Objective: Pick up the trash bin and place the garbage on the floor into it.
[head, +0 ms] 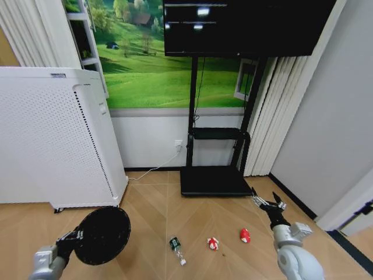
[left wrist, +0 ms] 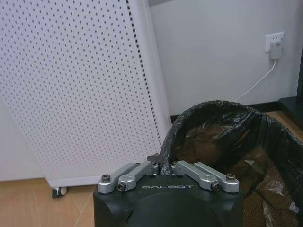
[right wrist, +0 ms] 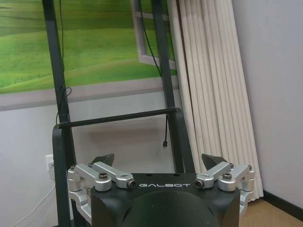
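Note:
The black trash bin (head: 105,233) hangs above the floor (head: 192,221) at the lower left, and its mouth tilts toward me. My left gripper (head: 74,237) is shut on its rim. In the left wrist view the left gripper (left wrist: 165,166) pinches the rim of the bin (left wrist: 227,142), which has a black bag inside. The garbage lies in a row on the parquet: a clear bottle with a green label (head: 176,248), a crumpled red-and-white wrapper (head: 213,243) and a small red piece (head: 245,235). My right gripper (head: 269,204) is open and holds nothing, just right of and beyond the red piece; the right gripper (right wrist: 159,160) faces the TV stand.
A tall white perforated appliance (head: 52,140) on wheels stands at the left, close behind the bin. The black TV stand base (head: 214,181) sits against the far wall, with a curtain (head: 274,116) and a grey wall to its right. A white cable runs to a wall socket (head: 178,143).

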